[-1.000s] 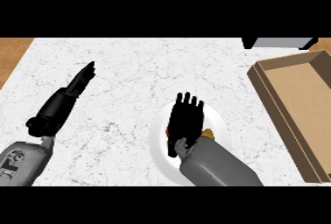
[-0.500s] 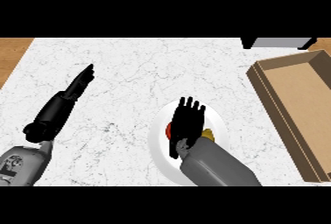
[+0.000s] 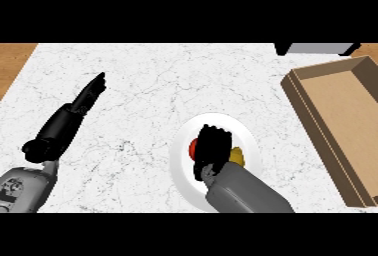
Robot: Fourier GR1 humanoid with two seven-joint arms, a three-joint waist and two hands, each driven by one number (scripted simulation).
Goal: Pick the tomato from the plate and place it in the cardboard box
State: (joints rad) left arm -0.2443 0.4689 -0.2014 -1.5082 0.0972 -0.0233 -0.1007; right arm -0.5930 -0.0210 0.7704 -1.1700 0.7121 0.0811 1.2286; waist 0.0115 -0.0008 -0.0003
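1. Right hand (image 3: 212, 150) sits over the white plate (image 3: 251, 132), palm down. Its fingers (image 3: 215, 135) bend down over the tomato (image 3: 194, 146), but I can't tell if they actually close on it.
2. The tomato is on the plate, mostly hidden; only a red sliver shows at the left edge of the fingers. Not lifted, as far as I can judge.
3. A yellow item (image 3: 236, 156) lies on the same plate, touching or just beside the right edge of the fingers. Can't tell what it is.
4. Left hand (image 3: 87, 95) is well to the left, fingers straight and together, holding nothing, over the marble tabletop (image 3: 148, 75).
5. The cardboard box (image 3: 325, 110) is open-topped and well right of the fingers, with its near wall between plate and cavity.
6. Risks, my read:
   - The tomato is round, so an off-centre close could roll it out leftwards, where it already peeks out.
   - The fingers could catch the yellow item and drag it along or pinch it instead.
   - A low carry could clip the box wall, so it needs a lift before moving right.
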